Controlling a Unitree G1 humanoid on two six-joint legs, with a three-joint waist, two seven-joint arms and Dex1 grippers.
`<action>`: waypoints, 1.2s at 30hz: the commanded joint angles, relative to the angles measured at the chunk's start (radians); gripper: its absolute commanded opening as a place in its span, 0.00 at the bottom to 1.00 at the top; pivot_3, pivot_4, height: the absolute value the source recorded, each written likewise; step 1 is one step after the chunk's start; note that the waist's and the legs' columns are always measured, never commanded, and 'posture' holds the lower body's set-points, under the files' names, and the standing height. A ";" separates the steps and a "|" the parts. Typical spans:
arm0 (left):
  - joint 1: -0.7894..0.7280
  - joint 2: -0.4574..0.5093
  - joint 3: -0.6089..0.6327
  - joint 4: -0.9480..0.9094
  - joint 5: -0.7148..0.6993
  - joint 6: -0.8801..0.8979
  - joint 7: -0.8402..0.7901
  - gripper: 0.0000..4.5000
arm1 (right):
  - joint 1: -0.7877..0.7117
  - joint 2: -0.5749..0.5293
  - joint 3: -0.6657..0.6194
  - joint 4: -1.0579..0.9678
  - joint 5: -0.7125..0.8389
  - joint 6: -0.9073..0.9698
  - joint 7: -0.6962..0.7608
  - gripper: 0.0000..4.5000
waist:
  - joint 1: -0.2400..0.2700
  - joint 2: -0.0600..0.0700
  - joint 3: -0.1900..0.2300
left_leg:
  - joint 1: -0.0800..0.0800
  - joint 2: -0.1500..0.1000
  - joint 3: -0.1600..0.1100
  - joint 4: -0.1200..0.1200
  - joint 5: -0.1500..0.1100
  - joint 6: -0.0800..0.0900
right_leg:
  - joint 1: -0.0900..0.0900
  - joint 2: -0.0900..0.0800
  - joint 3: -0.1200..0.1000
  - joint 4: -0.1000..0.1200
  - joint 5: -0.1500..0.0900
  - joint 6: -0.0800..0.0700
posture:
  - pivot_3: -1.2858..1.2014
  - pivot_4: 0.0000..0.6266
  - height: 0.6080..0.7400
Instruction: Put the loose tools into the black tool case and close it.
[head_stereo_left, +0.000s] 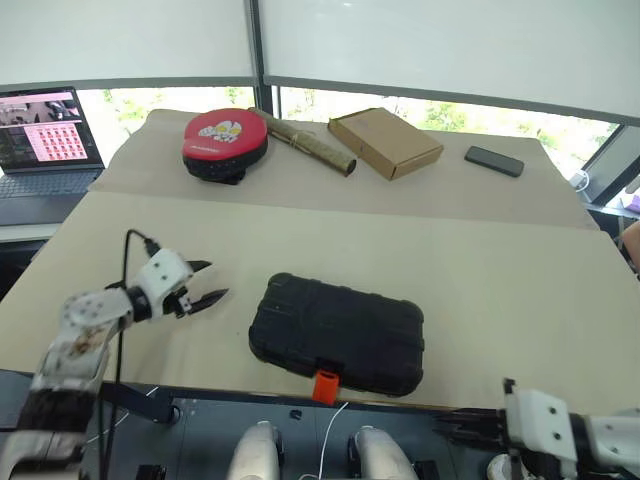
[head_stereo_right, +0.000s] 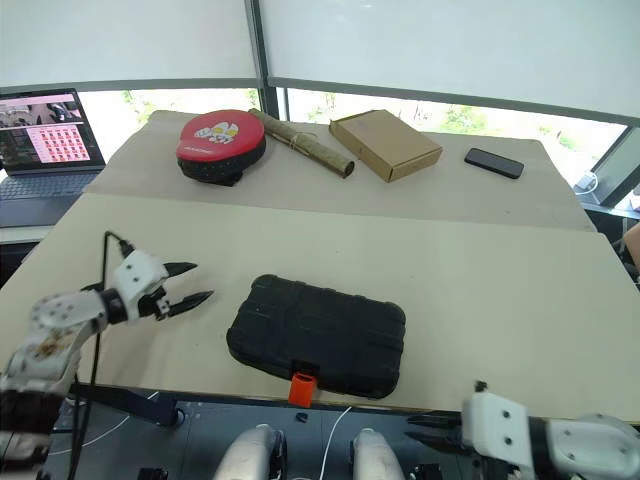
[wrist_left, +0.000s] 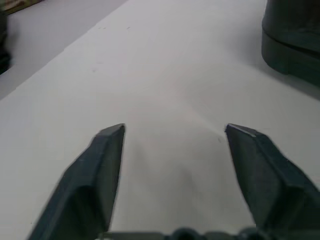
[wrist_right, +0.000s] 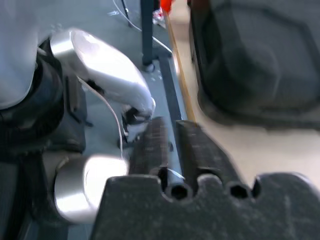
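The bench (head_stereo_left: 500, 280), covered in pale tan sheeting, spans the whole scene. On its near half, toward six o'clock from the middle, lies the black tool case (head_stereo_left: 337, 333), shut flat, lid down, with its small orange latch (head_stereo_left: 326, 385) hanging over the near edge of the bench. No loose tools lie on the bench around it.

At about nine o'clock, off the far left corner, an open laptop (head_stereo_left: 45, 140) sits with its screen lit. On the far strip of the bench, at about eleven o'clock, rests a round red-topped black pad (head_stereo_left: 224, 143); just beside it toward twelve o'clock lies a brown rolled tube (head_stereo_left: 310, 144), and next along at one o'clock a flat cardboard box (head_stereo_left: 385, 142). A dark phone (head_stereo_left: 494, 161) lies at two o'clock, apart from the box.

The left claw (head_stereo_left: 202, 285) hovers over bare bench at eight o'clock, well to the left of the case, its two fingers spread apart and empty; the wrist view shows the case's corner (wrist_left: 292, 40) beyond them. The right claw (head_stereo_left: 468, 427) sits low at five o'clock, off the near edge of the bench, fingers pressed together on nothing.
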 joint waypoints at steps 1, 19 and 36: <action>-0.158 -0.058 -0.081 0.181 0.066 -0.131 -0.050 0.39 | -0.143 0.003 0.126 -0.070 -0.006 0.139 -0.036 0.00 | -0.002 0.000 0.000 | -0.004 0.000 0.000 0.000 0.003 0.006 | -0.003 0.001 0.000 0.000 0.003 0.005 | 0.52 0.24 1.00; -0.177 -0.090 -0.217 -0.062 -0.016 0.065 -0.394 0.02 | -0.510 0.125 0.159 0.303 -0.207 0.217 -0.225 0.00 | -0.014 0.000 0.000 | -0.015 0.000 -0.003 0.002 0.003 0.005 | -0.010 0.004 -0.001 0.002 0.005 0.012 | 0.52 0.24 1.00; -0.303 -0.129 -0.361 -0.232 -0.003 0.152 -0.448 0.02 | -0.303 0.053 0.089 0.070 -0.016 0.287 -0.007 0.00 | -0.010 0.002 0.000 | -0.009 -0.001 -0.006 0.004 0.003 0.006 | -0.002 0.005 -0.002 0.001 0.004 0.013 | 0.52 0.24 1.00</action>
